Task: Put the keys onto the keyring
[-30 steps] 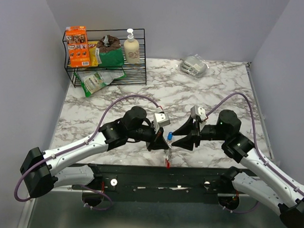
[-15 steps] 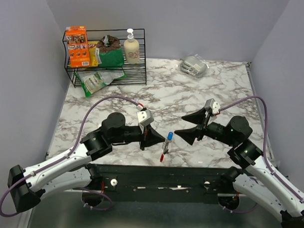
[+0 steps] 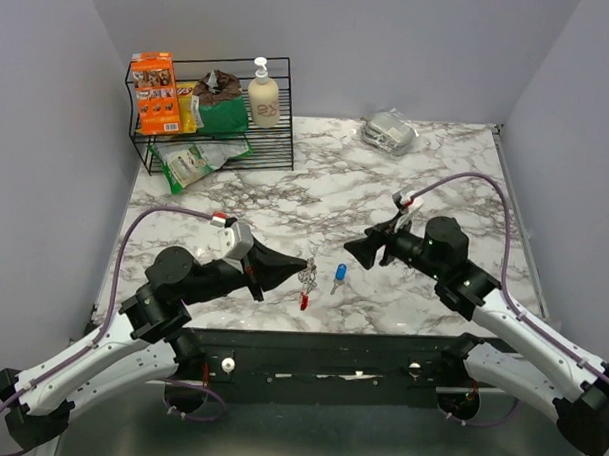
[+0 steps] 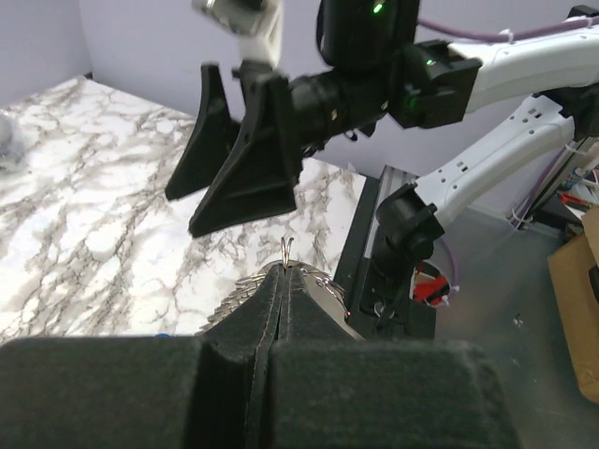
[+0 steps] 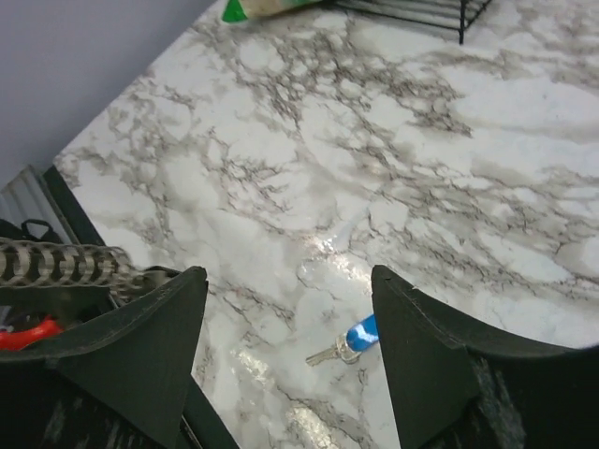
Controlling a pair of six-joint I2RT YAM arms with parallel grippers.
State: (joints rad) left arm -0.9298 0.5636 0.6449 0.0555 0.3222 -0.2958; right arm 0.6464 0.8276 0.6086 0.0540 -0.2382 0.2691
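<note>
Top external view: the left gripper [image 3: 295,264] is pinched tight on the keyring [image 3: 306,279], its red clip [image 3: 304,301] hanging down. The right gripper [image 3: 372,245] gapes, empty. The blue key [image 3: 339,273] lies on the bench [image 3: 436,183] between them.

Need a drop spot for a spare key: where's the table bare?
Free: back centre marble between wire rack and foil packet; right strip beside right arm. Crowded: front centre, where left pincer holds keyring beside blue key and open right pincer.
</note>
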